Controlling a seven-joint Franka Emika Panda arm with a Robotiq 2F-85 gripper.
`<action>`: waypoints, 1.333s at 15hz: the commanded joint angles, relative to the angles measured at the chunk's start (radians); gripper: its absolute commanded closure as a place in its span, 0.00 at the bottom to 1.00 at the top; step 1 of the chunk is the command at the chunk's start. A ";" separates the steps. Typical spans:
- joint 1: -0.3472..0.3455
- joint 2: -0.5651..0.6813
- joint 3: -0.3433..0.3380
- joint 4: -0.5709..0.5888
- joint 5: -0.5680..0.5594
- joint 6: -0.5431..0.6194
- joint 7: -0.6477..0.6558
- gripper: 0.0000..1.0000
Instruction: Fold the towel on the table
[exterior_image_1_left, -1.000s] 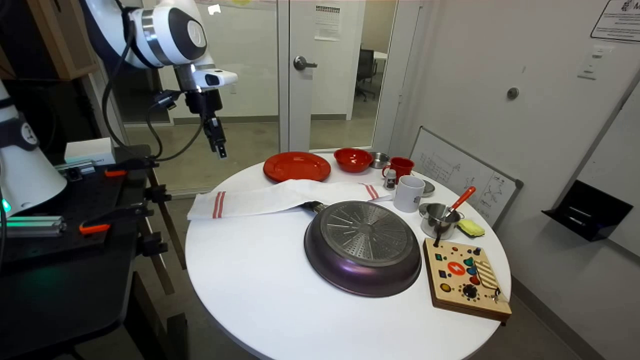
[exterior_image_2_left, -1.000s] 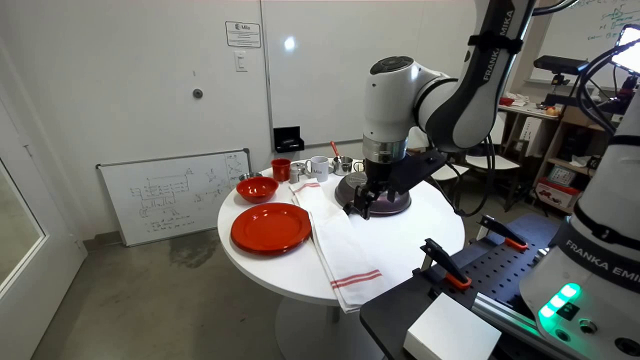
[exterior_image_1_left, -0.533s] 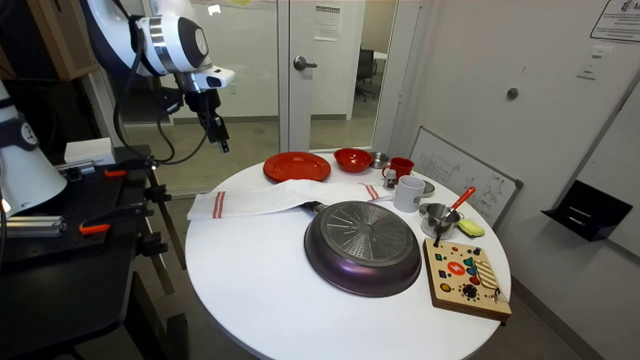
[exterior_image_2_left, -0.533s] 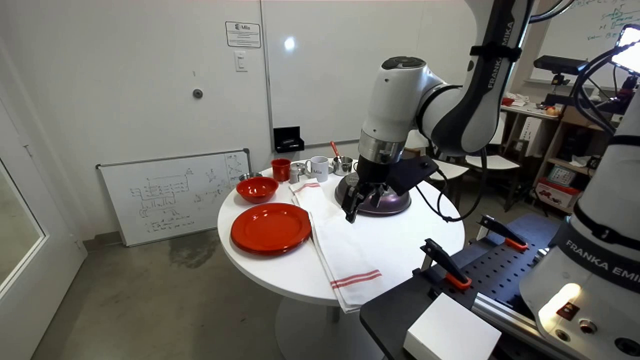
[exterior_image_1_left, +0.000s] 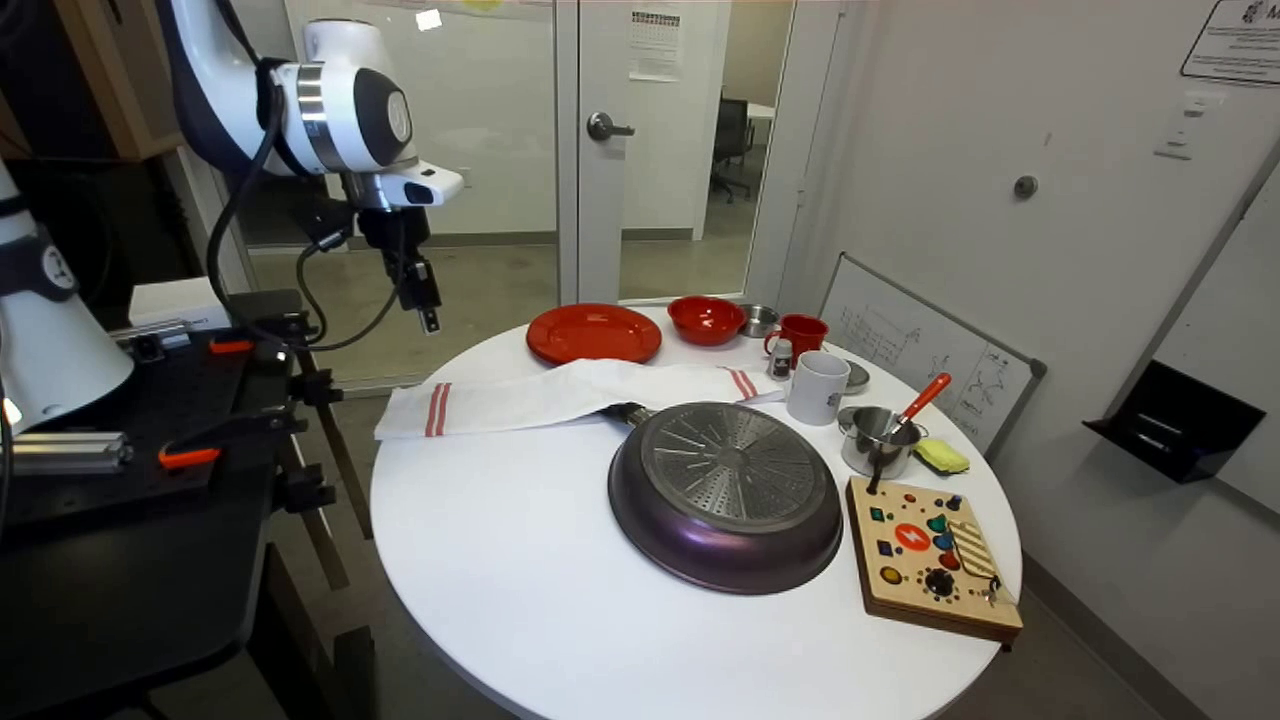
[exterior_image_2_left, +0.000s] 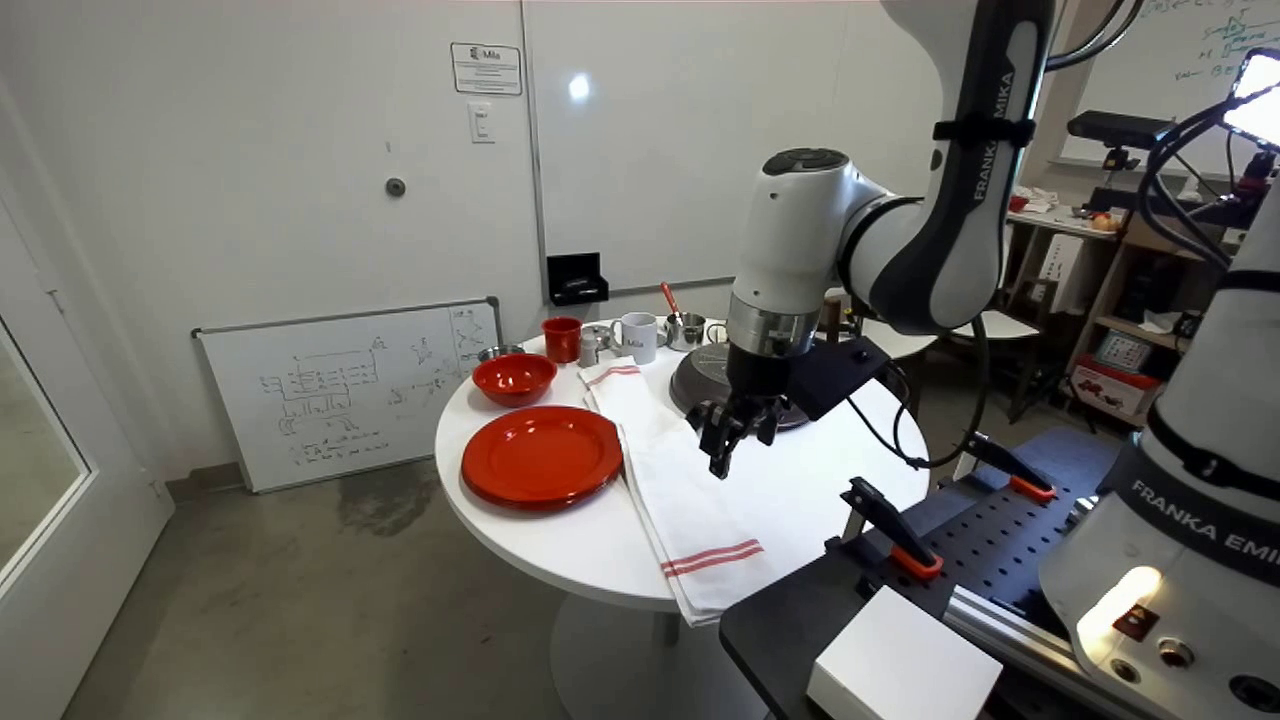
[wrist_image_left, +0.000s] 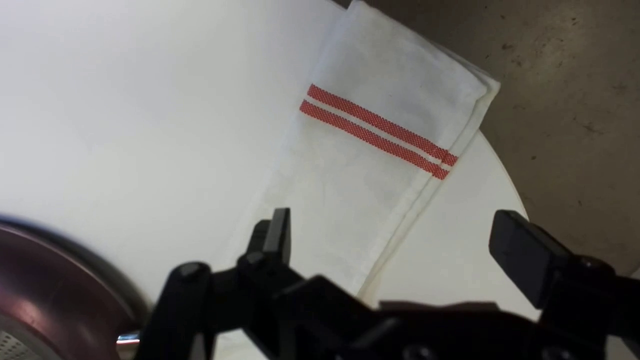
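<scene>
The towel (exterior_image_1_left: 530, 400) is a long, narrow, folded white strip with red stripes near both ends. It lies on the round white table (exterior_image_1_left: 500, 570), its striped near end reaching the table edge; it also shows in an exterior view (exterior_image_2_left: 680, 490). In the wrist view the towel (wrist_image_left: 360, 210) runs from the upper middle down under the gripper, with layered edges along its right side. My gripper (wrist_image_left: 392, 232) is open and empty, above the towel and apart from it. One finger is over the cloth, the other over bare table. The gripper shows in both exterior views (exterior_image_1_left: 428, 322) (exterior_image_2_left: 718, 455).
A dark upturned pan (exterior_image_1_left: 730, 490) stands beside the towel, its handle at the cloth. A red plate (exterior_image_2_left: 542, 455) and red bowl (exterior_image_2_left: 514, 380) are on its other side. Mugs (exterior_image_1_left: 818, 388), a pot (exterior_image_1_left: 880, 440) and a wooden button box (exterior_image_1_left: 935, 560) stand farther along.
My gripper has shifted back toward the robot base and come lower, after a small rise. The base light went from green to white. The towel has not moved.
</scene>
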 joint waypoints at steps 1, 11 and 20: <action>0.000 0.000 0.000 0.000 0.000 0.000 0.000 0.00; -0.049 -0.105 0.150 -0.083 0.072 0.017 0.052 0.00; -0.077 0.079 0.196 0.041 0.144 0.005 0.018 0.00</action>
